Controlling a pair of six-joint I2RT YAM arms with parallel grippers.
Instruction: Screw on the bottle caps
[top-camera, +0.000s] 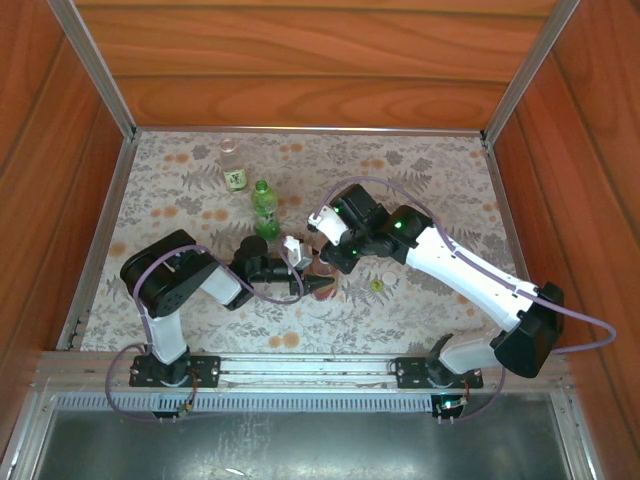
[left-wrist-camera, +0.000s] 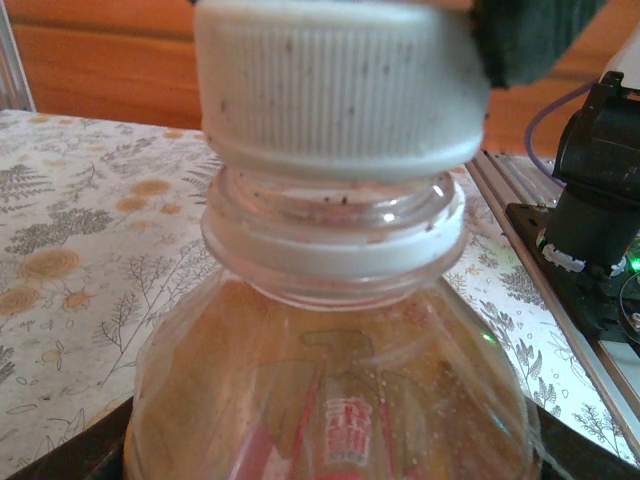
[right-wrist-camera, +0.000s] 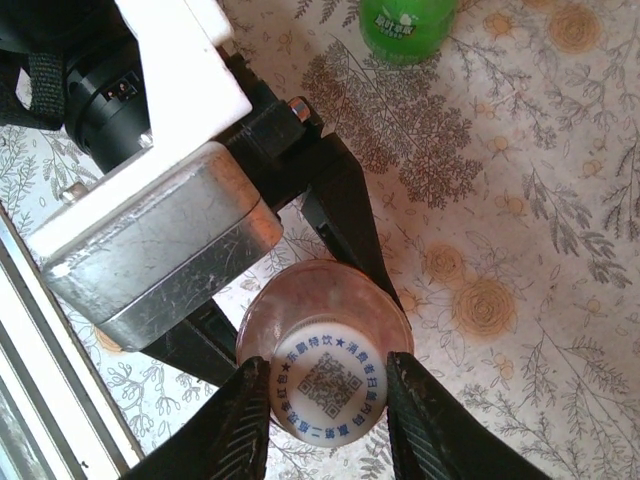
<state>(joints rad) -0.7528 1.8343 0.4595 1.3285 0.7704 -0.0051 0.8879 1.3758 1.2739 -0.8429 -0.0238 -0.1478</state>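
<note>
From overhead: the counter (top-camera: 430, 180) is boxed in by wood walls at the back and both sides, with metal rails along the edges. There's lots of bare floral cloth on the right and far back, but the middle is crowded where both arms meet. The left hand (top-camera: 316, 280) is clamped on the amber bottle (top-camera: 326, 268), and the right hand (top-camera: 322, 250) sits right on top of it. The green bottle (top-camera: 263, 208) and the clear labelled bottle (top-camera: 232, 165) stand back-left, apart from the action. A yellow-green cap (top-camera: 376, 285) lies loose near the amber bottle's right.

Left wrist cam: the white cap (left-wrist-camera: 335, 85) sits on the bottle's neck, with a strip of bare neck between it and the white ring (left-wrist-camera: 330, 250) below. The cap's top is cut off by the frame. One dark pad (left-wrist-camera: 530, 40) presses its upper right. The label's too blurry to read.

Right wrist cam, looking straight down: the right fingers (right-wrist-camera: 245, 420) are pinched on both sides of the cap, barely apart. The left hand's black fingers (right-wrist-camera: 345, 220) hug the bottle underneath. The green bottle is cropped at the top edge.
</note>
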